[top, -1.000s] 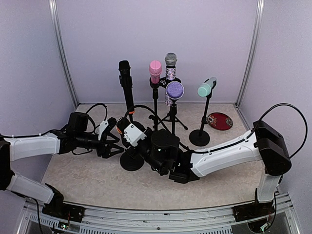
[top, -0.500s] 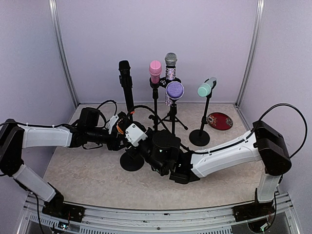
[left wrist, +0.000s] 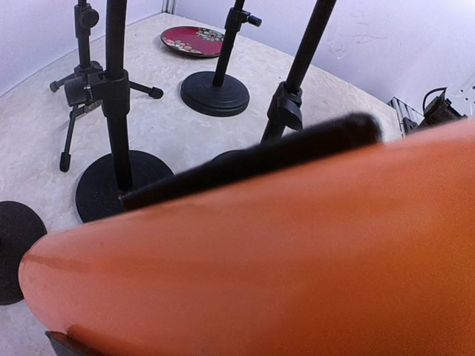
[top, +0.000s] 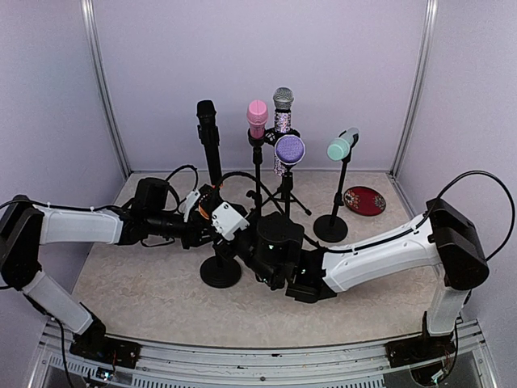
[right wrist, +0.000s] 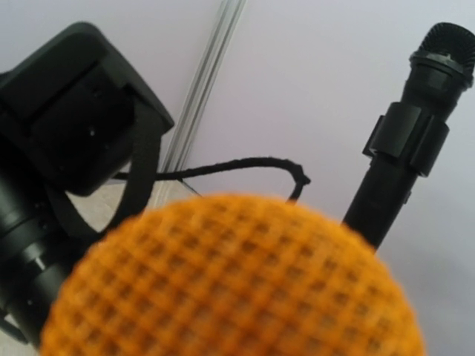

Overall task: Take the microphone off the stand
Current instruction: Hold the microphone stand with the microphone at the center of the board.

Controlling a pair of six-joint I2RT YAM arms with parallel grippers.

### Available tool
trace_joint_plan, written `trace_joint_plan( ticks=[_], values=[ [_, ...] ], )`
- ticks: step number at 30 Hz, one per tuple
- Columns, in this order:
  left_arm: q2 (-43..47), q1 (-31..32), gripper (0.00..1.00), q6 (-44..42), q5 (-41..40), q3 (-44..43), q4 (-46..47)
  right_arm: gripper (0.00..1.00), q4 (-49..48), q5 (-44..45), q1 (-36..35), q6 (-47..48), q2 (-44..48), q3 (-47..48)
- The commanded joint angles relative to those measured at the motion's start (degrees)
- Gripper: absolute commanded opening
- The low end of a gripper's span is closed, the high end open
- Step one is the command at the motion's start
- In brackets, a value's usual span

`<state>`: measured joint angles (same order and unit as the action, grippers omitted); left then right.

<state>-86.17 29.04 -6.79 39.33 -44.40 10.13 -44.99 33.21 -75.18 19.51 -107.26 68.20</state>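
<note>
Left gripper (top: 202,225) is now pressing up against right gripper (top: 212,217), left of table centre. A second ago it was hanging further left, fingers spread, well apart from it.

Orange microphone (left wrist: 282,252) is sitting where the two grippers meet, near a round stand base (top: 220,272).

Jaws: cannot tell for either. The orange body is filling the left wrist view and the mesh head is filling the right.

The head is facing the right wrist camera, long axis running roughly along its line of sight.

Count: six microphones, the orange one plus five standing unchanged at the back: black (top: 207,115), pink (top: 257,114), silver (top: 283,99), purple (top: 289,149), mint (top: 342,146). One red plate (top: 364,200) is lying far right.
</note>
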Motion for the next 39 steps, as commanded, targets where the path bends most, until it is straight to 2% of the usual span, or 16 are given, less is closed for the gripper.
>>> trace_joint_plan(
  ticks=[1, 11, 22, 36, 37, 38, 39],
  values=[
    [0.28, -1.34, 0.0, -0.11, -5.13, 2.06, 0.57, 0.0, -5.04, -1.29, -3.3, 2.89, 5.27, 0.36],
    [-2.53, -2.05, 0.0, -4.02, -7.32, -0.04, -0.97, 0.0, -6.37, 2.28, -8.11, 9.4, 7.64, 1.86],
    [-5.38, -0.4, 0.0, -5.03, -11.0, -4.13, -7.04, 0.0, -6.08, 5.1, -10.56, 10.57, 9.63, 2.67],
    [-3.85, -1.62, 0.0, -2.62, -7.72, -1.2, -4.03, 0.0, -5.89, 7.15, -11.99, 11.42, 8.81, 3.47],
    [-3.34, -1.52, 0.0, -2.65, -7.32, -0.77, -3.58, 0.04, -5.58, 7.34, -11.49, 11.19, 8.4, 3.25],
    [-3.09, -1.45, 0.0, -2.94, -6.9, -0.74, -3.39, 0.21, -4.99, 7.09, -10.93, 10.53, 8.23, 2.73],
    [-2.92, -1.24, 0.0, -3.01, -6.75, -0.84, -3.55, 0.44, -4.11, 6.24, -10.27, 9.25, 8.21, 2.25]
  ],
)
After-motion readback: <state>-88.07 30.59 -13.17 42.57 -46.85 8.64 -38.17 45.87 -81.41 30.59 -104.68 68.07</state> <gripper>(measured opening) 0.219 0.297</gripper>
